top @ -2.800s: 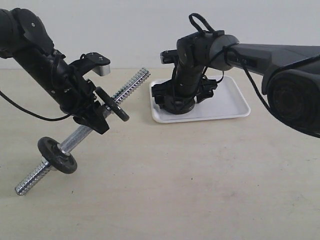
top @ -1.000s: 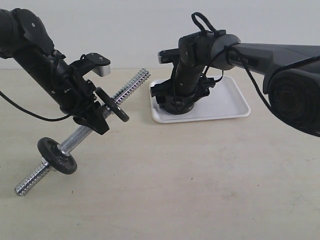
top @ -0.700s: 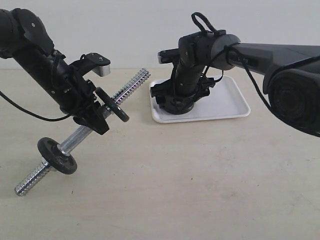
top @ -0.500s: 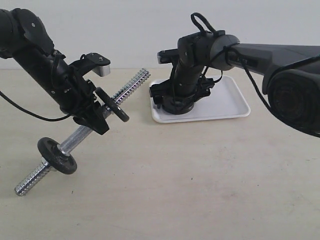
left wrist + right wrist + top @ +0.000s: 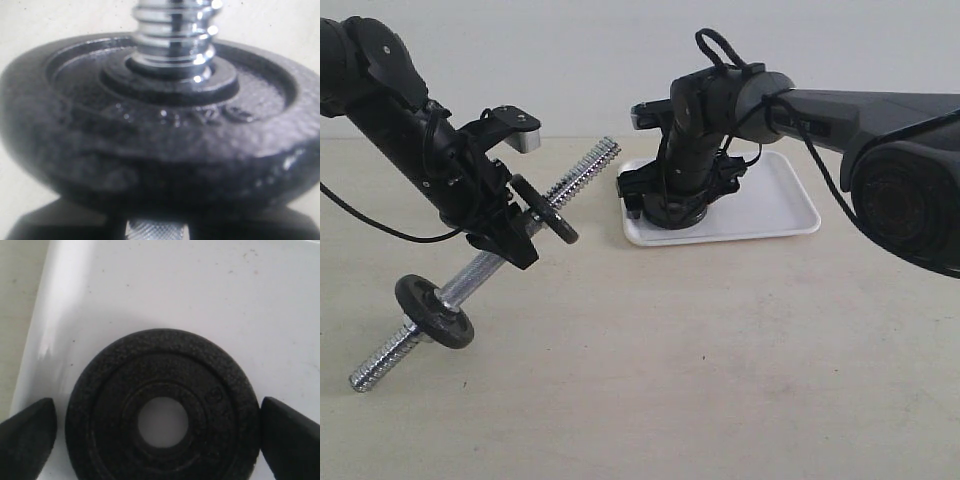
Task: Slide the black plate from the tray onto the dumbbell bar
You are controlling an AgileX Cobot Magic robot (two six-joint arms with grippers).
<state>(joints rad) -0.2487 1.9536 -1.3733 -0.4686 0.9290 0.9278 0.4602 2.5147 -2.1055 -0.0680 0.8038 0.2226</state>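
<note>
Black pebbled metal shows in the lower middle of the right wrist view: the black plate point(image 5: 115, 390) lies flat on the white tray point(image 5: 250, 300), close to one rim. We see the right gripper point(image 5: 159, 440) spread wide, a fingertip on each side of the disc with a thin gap at both, so nothing is pinched yet.

From the left wrist view we make out a loaded plate point(image 5: 150, 150) already threaded on the dumbbell bar point(image 5: 172, 25). The left gripper point(image 5: 157, 231) appears clamped on the knurled shaft just beneath it.

From the exterior view we find the bar held at a slant over the left part of the table point(image 5: 720, 380), a lower plate point(image 5: 435, 310) near its bottom end and its upper threaded end bare. The tray sits toward the table's far edge, the right gripper lowered at its left end.

We judge that two discs are on the bar. The tray's plate has yet to be grasped, lifted and slid on.
</note>
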